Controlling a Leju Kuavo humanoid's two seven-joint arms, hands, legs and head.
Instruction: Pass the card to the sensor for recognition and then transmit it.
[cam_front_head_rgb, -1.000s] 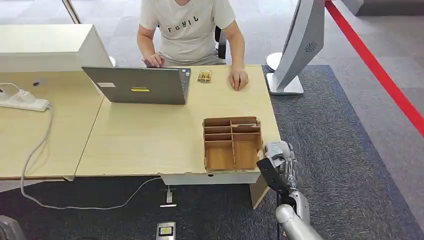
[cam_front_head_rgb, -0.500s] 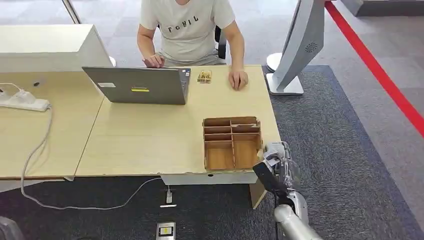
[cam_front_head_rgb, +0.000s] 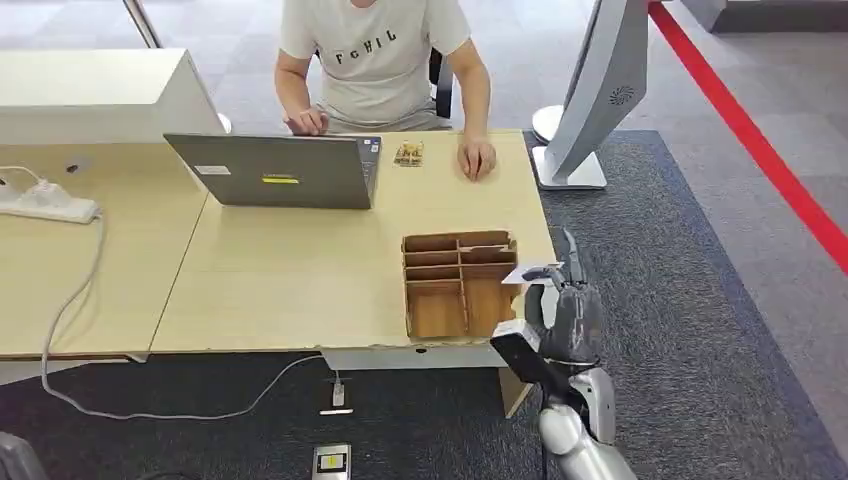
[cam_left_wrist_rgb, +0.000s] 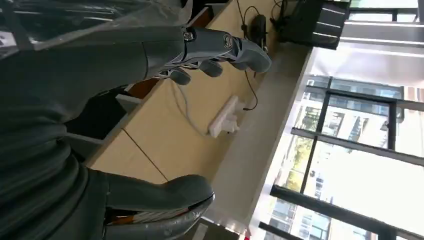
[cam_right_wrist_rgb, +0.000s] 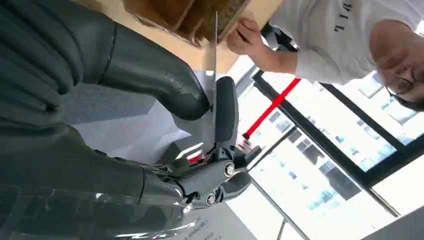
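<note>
A small white card is pinched in the fingertips of my right hand, which stands fingers-up just off the desk's right edge, beside the wooden divided box. In the right wrist view the card appears edge-on, held between the thick thumb and a dark finger, with the box beyond it. My left hand has its fingers apart and holds nothing. A small brownish device lies at the desk's far edge, close to a person's hand.
A person sits across the desk behind an open laptop. A white stand rises at the desk's far right corner. A power strip and its cable lie on the left desk. Dark carpet spreads to the right.
My right hand has risen and turned its fingers upward beside the box's right side, bringing the white card into sight at its fingertips. The person and laptop stay put.
</note>
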